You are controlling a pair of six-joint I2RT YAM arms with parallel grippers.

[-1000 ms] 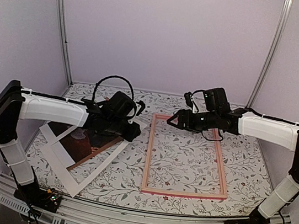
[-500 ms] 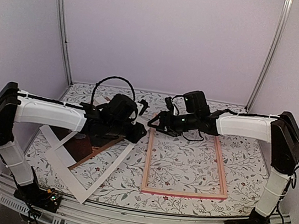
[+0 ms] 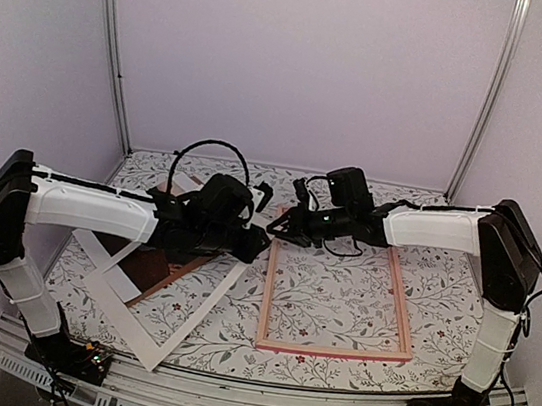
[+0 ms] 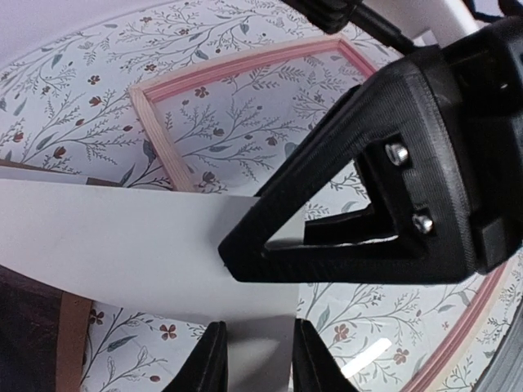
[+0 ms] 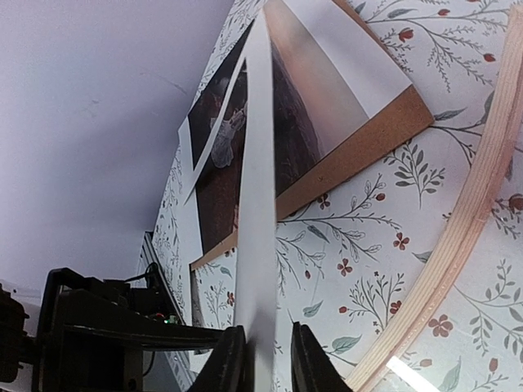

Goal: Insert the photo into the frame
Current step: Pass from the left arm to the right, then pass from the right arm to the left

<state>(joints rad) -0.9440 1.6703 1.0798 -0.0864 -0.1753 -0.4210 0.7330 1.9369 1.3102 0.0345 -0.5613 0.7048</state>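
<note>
A white mat board (image 3: 197, 309) sits at 8 o'clock on the flowery table (image 3: 446, 288), over a brown board (image 5: 368, 151).

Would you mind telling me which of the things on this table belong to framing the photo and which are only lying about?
Part of the job: dark brown-maroon rectangular photo print; thin-railed pink wooden frame.
Also part of it: white mat board with cutout, gripped by the left gripper and right gripper; plain brown backing board.
</note>
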